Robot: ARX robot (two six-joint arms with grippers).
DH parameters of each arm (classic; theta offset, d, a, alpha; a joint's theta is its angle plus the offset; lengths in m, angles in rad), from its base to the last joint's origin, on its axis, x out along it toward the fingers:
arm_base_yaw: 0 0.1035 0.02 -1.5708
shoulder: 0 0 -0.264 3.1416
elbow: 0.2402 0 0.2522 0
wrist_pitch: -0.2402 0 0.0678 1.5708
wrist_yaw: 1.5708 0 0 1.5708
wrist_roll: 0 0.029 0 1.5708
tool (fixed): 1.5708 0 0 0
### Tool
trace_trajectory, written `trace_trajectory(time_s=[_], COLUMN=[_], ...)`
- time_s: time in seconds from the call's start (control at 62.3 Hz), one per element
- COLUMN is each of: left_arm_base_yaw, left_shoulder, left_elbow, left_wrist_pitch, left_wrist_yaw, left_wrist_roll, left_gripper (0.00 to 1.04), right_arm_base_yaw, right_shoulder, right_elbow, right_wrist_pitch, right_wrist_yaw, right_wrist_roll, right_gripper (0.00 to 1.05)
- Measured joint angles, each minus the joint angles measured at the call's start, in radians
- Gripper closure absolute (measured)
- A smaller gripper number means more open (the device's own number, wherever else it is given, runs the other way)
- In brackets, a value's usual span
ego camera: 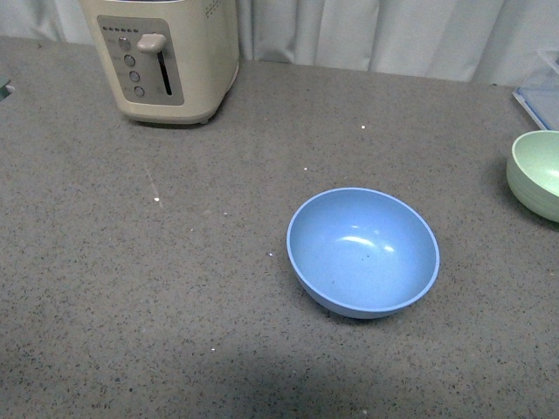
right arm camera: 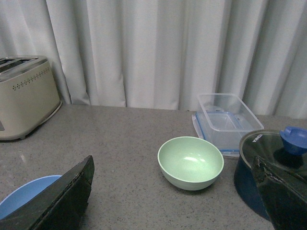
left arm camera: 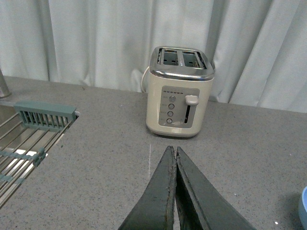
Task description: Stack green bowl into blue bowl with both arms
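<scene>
Grey worktop [ego camera: 131,288] carries the blue bowl [ego camera: 362,251] centrally; the green bowl [ego camera: 534,175] sits well apart to its right, cut off at the frame edge. Right pincer [right arm camera: 171,165], spread wide and empty, faces the green bowl directly, so that arm is nearer. Left pincer [left arm camera: 175,158] is closed, empty.

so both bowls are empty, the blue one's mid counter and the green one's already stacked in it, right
Not quite. Both bowls are empty and the blue bowl sits mid counter, but the green bowl is not stacked in it. It stands on its own, apart from the blue bowl, at the right edge of the front view.
</scene>
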State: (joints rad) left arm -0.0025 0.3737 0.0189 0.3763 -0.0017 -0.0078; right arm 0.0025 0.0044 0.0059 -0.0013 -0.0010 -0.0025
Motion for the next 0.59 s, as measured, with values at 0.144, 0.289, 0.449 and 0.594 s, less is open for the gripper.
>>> trace_trajectory(time_s=[0.144,0.289,0.449,0.594], left_arm_base_yaw=[0.000,0.000,0.000,0.000], left_shoulder=[-0.080,-0.130,-0.173,-0.242], left_elbow=[0.000,0.000,0.000,0.000], left_wrist_pitch=[-0.079,-0.128,-0.172,-0.252], left_wrist_yaw=[0.000,0.000,0.000,-0.001], left_wrist_roll=[0.000,0.000,0.000,0.000], left_gripper=[1.01,1.01,1.01,1.01], right_arm_base_yaw=[0.000,0.000,0.000,0.000], right_shoulder=[0.000,0.000,0.000,0.000], right_elbow=[0.000,0.000,0.000,0.000], right_wrist_pitch=[0.000,0.000,0.000,0.000], right_wrist_yaw=[0.000,0.000,0.000,0.000], right_wrist_roll=[0.000,0.000,0.000,0.000], right_gripper=[0.09,0.09,0.09,0.09])
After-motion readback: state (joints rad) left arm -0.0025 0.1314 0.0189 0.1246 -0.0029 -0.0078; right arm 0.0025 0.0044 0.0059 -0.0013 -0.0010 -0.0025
